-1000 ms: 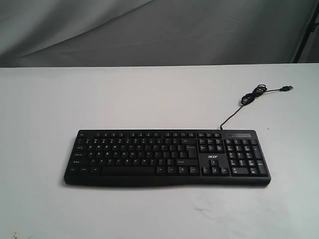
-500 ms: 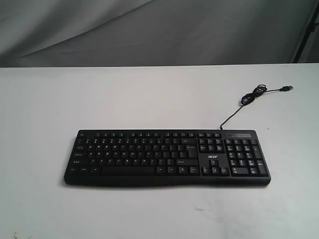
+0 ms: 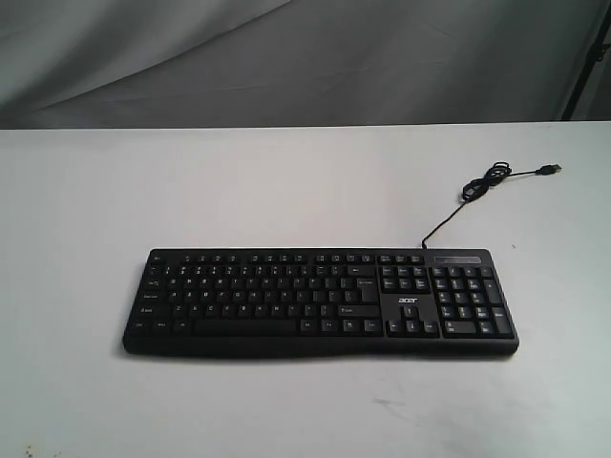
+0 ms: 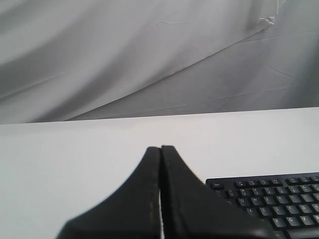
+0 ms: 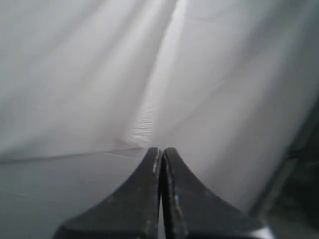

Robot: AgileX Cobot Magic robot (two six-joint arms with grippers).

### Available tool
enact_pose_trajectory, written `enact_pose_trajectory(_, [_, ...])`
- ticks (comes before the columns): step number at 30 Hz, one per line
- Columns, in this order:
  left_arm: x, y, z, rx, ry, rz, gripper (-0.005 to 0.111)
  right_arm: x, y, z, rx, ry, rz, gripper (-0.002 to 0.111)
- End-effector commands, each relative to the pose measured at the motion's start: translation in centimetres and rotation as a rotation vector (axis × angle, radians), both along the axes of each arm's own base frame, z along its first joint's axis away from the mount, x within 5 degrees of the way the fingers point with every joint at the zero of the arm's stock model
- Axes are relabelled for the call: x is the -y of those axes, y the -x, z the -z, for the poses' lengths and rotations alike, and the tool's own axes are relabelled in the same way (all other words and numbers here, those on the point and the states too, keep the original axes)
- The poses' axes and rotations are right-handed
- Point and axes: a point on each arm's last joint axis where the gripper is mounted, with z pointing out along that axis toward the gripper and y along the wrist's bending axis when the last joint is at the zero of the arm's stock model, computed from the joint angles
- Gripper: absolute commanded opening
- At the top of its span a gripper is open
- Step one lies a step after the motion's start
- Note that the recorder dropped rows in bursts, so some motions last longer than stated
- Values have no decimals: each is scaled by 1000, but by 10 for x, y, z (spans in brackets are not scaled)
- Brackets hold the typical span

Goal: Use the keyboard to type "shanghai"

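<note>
The wide black keyboard (image 3: 320,301) lies flat on the white table (image 3: 286,191), number pad and white "acer" logo toward its right end. Its thin black cable (image 3: 477,191) loops off to the back right and ends in a USB plug (image 3: 549,169). Neither arm shows in the exterior view. In the left wrist view my left gripper (image 4: 160,148) is shut with nothing in it, above the table, and the keyboard's corner (image 4: 269,199) lies to one side of it. My right gripper (image 5: 162,149) is shut and empty, facing grey cloth, with no keyboard in that view.
A grey wrinkled cloth backdrop (image 3: 305,57) hangs behind the table's far edge. A dark upright edge (image 3: 587,57) stands at the back right. Faint dark marks (image 3: 391,405) show on the table in front of the keyboard.
</note>
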Motion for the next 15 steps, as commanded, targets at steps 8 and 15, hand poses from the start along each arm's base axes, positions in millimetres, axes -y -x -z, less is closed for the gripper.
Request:
enact_pose_trajectory(8, [0,0,0,7,2,6,0,33,-14,-19,-83,212,611,0])
enact_pose_trajectory(15, [0,0,0,7,2,6,0,-24,-49,48,-600,301,-89,0])
